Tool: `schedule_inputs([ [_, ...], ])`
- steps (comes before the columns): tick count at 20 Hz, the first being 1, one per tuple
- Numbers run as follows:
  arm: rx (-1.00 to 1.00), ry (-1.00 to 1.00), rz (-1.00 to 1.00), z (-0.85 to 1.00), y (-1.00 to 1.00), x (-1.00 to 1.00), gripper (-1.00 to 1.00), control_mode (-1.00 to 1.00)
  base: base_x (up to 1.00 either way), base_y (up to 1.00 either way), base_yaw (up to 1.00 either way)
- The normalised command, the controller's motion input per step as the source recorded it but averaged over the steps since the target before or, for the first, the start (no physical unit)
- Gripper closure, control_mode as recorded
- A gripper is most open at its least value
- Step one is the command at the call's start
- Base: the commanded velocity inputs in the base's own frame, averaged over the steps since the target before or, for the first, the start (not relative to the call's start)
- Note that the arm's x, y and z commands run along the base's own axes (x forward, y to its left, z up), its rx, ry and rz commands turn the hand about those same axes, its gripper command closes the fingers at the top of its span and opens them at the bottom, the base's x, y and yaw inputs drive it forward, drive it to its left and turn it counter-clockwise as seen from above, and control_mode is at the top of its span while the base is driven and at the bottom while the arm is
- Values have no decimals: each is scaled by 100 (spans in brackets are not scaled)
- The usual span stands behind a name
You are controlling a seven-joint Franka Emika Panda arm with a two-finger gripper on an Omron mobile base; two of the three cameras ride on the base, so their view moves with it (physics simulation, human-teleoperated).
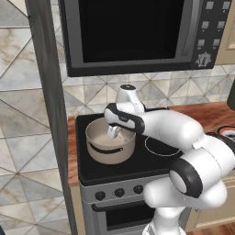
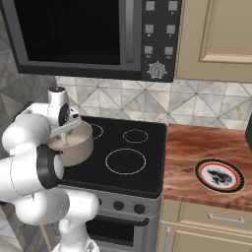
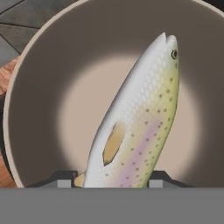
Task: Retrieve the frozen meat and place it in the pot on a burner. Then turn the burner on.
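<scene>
On the black glass stove top [image 2: 147,142], below the microwave [image 1: 133,34], I see the pot [image 1: 110,149] at the front left. My gripper [image 1: 113,134] hangs inside its mouth, jaws clamped on the frozen meat [image 3: 140,122], a speckled fish held above the pot's floor.

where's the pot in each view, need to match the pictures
Left base view: the pot sits left of centre, on the stove top's front left, under the arm's wrist.
Right base view: the pot is at the left, partly behind the arm.
Hand view: the pot's wall rings the picture, around the fish.
Shared landmark: the large thin white ring.
</scene>
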Motion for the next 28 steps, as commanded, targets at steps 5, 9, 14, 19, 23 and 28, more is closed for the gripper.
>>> schedule_inputs([
  [5,0,0,0,-30,0,0,100,-100,0,0,0],
  [9,0,1,0,-12,0,2,100,-100,0,0,0],
  [14,0,1,0,0,3,10,100,-100,0,0,0],
  [19,0,1,0,-1,6,7,100,-100,0,0,0],
  [23,0,3,0,-12,8,11,100,-100,0,0,0],
  [28,0,1,0,-18,3,4,100,-100,0,0,0],
])
